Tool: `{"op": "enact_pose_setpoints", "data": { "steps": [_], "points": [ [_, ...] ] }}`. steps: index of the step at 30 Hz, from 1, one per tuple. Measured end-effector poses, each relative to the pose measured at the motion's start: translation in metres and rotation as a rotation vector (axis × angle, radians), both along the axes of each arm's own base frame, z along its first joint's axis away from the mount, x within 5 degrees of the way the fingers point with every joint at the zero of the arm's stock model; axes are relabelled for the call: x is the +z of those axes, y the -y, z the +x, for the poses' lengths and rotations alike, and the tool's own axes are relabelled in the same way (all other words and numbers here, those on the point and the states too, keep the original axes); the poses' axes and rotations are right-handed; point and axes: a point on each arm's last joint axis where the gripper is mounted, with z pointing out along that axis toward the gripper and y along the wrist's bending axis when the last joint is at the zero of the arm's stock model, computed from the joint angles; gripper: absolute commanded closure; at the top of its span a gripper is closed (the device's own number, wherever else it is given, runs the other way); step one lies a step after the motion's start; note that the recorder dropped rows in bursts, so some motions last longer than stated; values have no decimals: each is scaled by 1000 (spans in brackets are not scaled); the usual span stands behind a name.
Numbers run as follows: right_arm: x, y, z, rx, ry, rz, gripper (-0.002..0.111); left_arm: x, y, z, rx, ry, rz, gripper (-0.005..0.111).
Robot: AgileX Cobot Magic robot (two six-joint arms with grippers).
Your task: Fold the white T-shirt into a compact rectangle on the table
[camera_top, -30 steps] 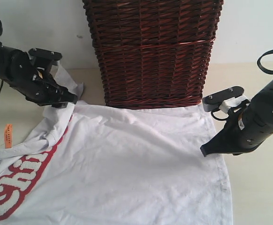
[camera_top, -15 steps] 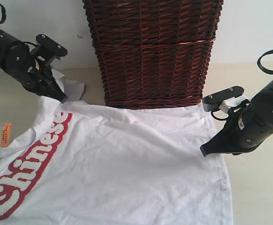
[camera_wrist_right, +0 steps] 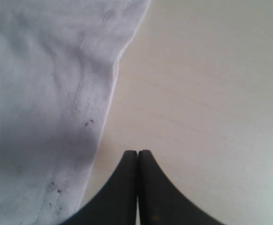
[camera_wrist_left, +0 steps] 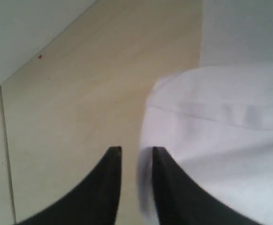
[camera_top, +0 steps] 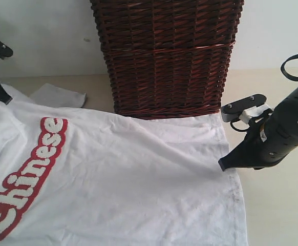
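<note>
- Your left gripper (camera_top: 1, 93) has swung out to the far left edge of the outside view since half a second ago. The shirt (camera_top: 139, 179) has been drawn that way too, and the cloth near that gripper is still raised in folds.
- A second ago the red-outlined lettering (camera_top: 26, 171) was partly hidden. Now you can read it whole, slanting up the left part of the cloth.
- Your right gripper (camera_top: 227, 165) has not shifted. It sits low at the shirt's right edge, as in both earlier frames.
- You have the shirt spread front up on the table (camera_top: 282, 205). Its far edge meets the foot of the basket (camera_top: 167, 56), and one sleeve (camera_top: 57, 95) lies flat on the table to the left of the basket.
- In the left wrist view, the left gripper (camera_wrist_left: 135, 152) has its two dark fingers (camera_wrist_left: 109, 187) a narrow gap apart above the table (camera_wrist_left: 71, 103). The rounded edge of the shirt (camera_wrist_left: 221, 140) lies right beside one finger. You cannot tell from this view whether any cloth sits in the gap.
- In the right wrist view, the right gripper (camera_wrist_right: 137, 153) has its fingers pressed together with the tips touching, over bare table (camera_wrist_right: 211, 93). The stitched hem of the shirt (camera_wrist_right: 42, 93) runs just beside the tips and carries a few small dark specks (camera_wrist_right: 87, 123).
</note>
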Motion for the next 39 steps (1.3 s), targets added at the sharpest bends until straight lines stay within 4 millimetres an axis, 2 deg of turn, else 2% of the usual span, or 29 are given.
{"op": "enact_pose_setpoints", "data": {
  "steps": [2, 4, 8, 12, 16, 20, 24, 27, 31, 35, 37, 39],
  "points": [
    [0, 0, 0, 0, 0, 0, 108, -6, -10, 1, 30, 8, -19, 47],
    [0, 0, 0, 0, 0, 0, 108, -12, -19, 1, 55, 4, -22, 46],
    [0, 0, 0, 0, 0, 0, 108, -18, -30, -2, 144, -22, -24, 59],
    [0, 0, 0, 0, 0, 0, 108, -12, -35, -5, 245, -38, -42, 73],
    [0, 0, 0, 0, 0, 0, 108, -6, -31, -14, 314, -155, -120, 74],
    [0, 0, 0, 0, 0, 0, 108, -13, -28, -31, 390, -360, -253, 65],
    [0, 0, 0, 0, 0, 0, 108, -17, -42, -46, 503, -472, -385, 54],
    [0, 0, 0, -1, -3, -2, 108, -26, -51, -57, 549, -523, -449, 53],
    [0, 0, 0, -1, -3, -2, 108, -42, -56, -67, 538, -538, -471, 53],
    [0, 0, 0, -1, -3, -2, 108, -52, -51, -69, 474, -552, -509, 55],
    [0, 0, 0, -1, -3, -2, 108, -52, -47, -69, 440, -559, -546, 61],
    [0, 0, 0, -1, -3, -2, 108, -52, -43, -68, 414, -560, -585, 71]
  ]
}}
